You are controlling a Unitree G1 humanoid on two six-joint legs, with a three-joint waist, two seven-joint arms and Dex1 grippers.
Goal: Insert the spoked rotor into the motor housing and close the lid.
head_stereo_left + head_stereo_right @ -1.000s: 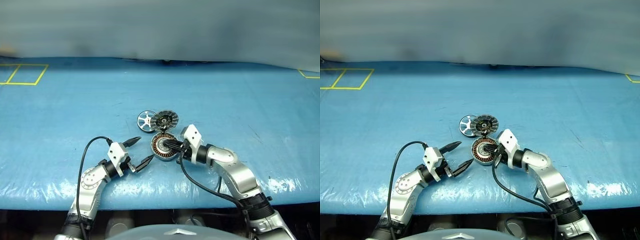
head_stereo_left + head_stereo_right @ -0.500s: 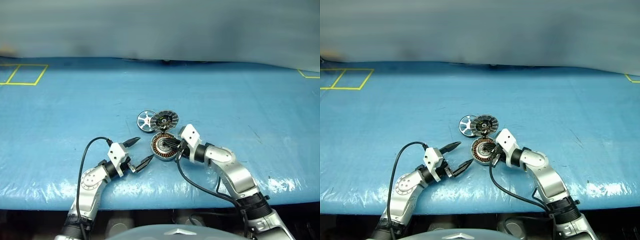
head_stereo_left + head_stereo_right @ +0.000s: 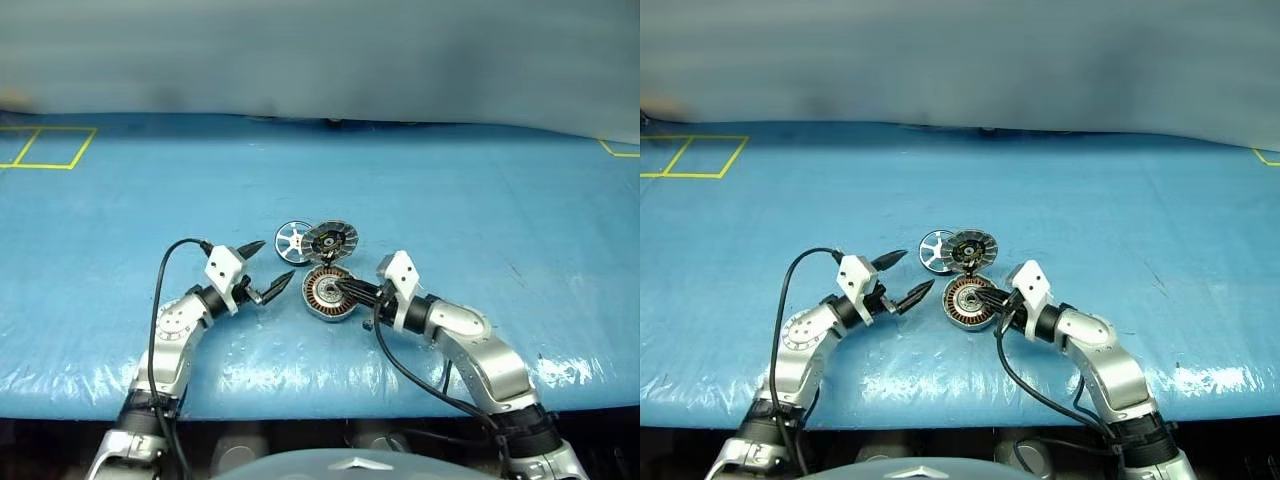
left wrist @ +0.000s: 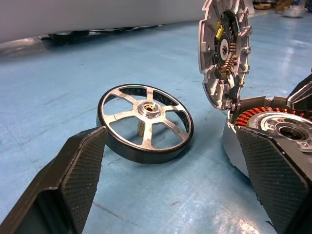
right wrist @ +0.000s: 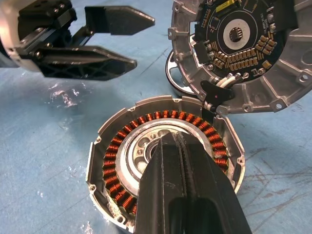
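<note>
Worktop (image 3: 480,200) covered in glossy blue sheeting, creased and glaring along its near edge. Yellow tape squares (image 3: 45,148) at far left corner. Plain grey wall (image 3: 320,50) behind.

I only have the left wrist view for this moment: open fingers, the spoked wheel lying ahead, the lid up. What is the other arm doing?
Observer: The right pincer is shut, its fingers lying over the motor housing.
Operator: Is it holding anything?
Observer: No. In its wrist view the closed fingers cover the centre of the housing and clamp nothing.
Operator: Is my pincer touching the rotor?
Observer: No. From the head camera the left pincer is open and apart from the spoked rotor, which lies beside the lid.
</note>
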